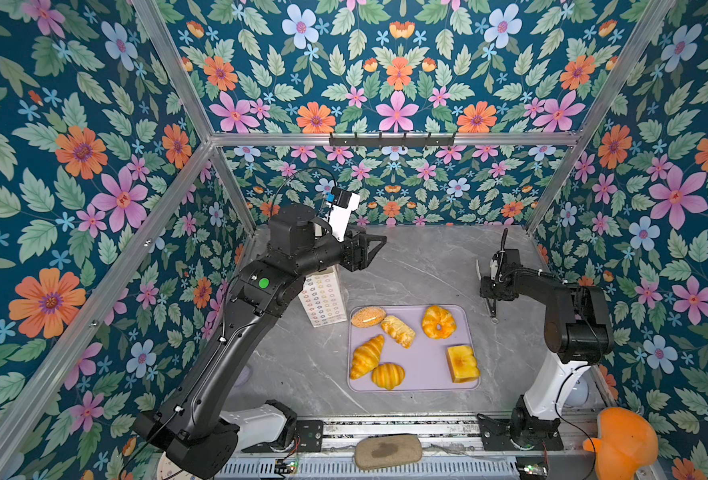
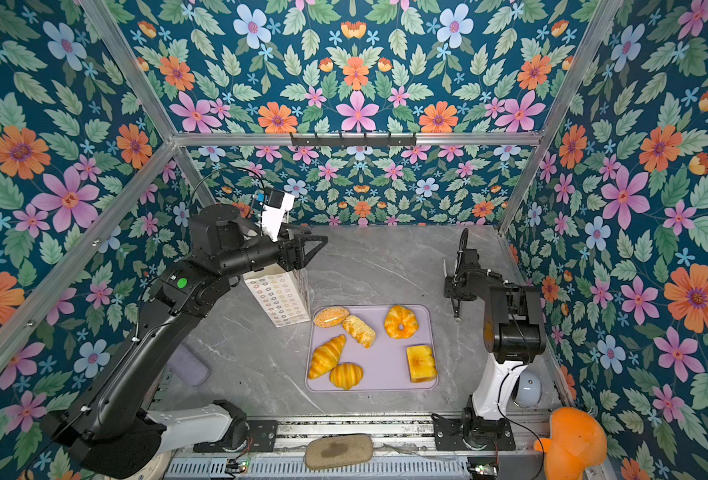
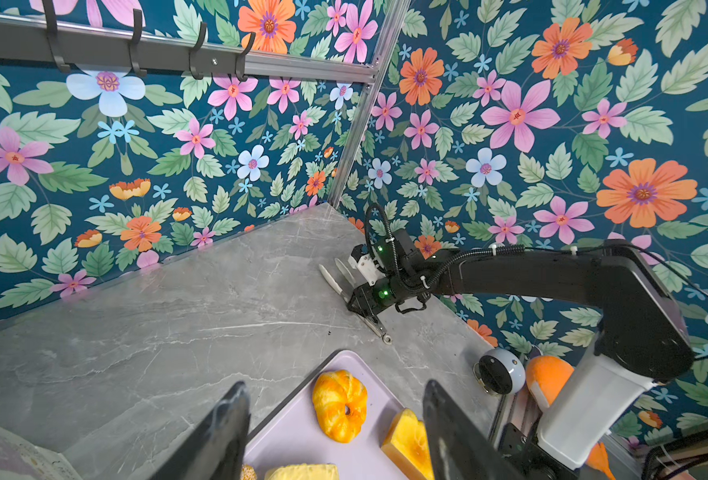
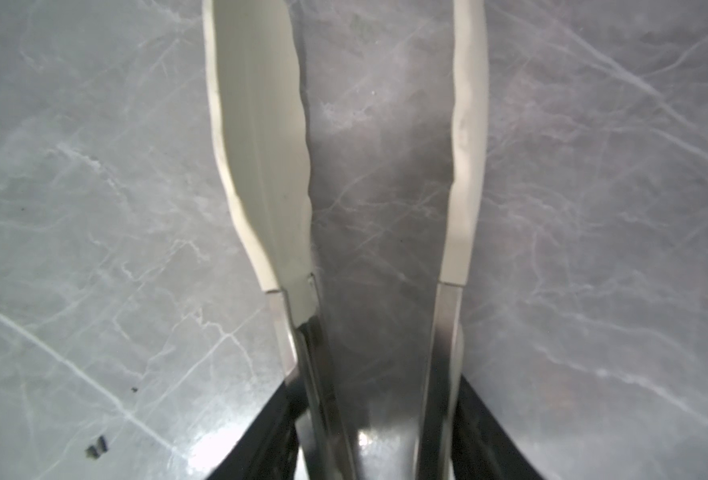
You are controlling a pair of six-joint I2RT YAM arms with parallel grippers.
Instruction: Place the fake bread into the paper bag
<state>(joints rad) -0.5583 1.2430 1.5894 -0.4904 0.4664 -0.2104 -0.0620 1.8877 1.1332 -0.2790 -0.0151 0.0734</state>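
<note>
On the lilac tray point(image 1: 410, 384), near the middle of the grey marble table point(image 1: 427, 266), lies all the fake bread point(image 1: 388, 375), none of it in the bag. The speckled oval bun point(image 1: 368, 316) sits at the tray's 11 o'clock with the flaky twist point(image 1: 398, 330) just beside it. The ring bun point(image 1: 438, 322) is at 1 o'clock, the toast block point(image 1: 462, 363) at 4 o'clock, and the two croissants point(image 1: 366, 356) lie side by side at 7 o'clock.

Just off the tray's 10 o'clock corner the paper bag point(image 1: 323, 299) stands upright, its top partly hidden under the left arm. The left gripper point(image 1: 375, 252) hangs above the table near the bag's top, its jaws wide apart with nothing between them.

Out at the tray's 2 o'clock, well clear of the bread, the right gripper point(image 1: 490, 296) clamps a pair of tongs point(image 4: 256, 145) by the metal arms. The white tips point toward 12 o'clock and stand apart, and the ring end points toward 6 o'clock, low over the table.
</note>
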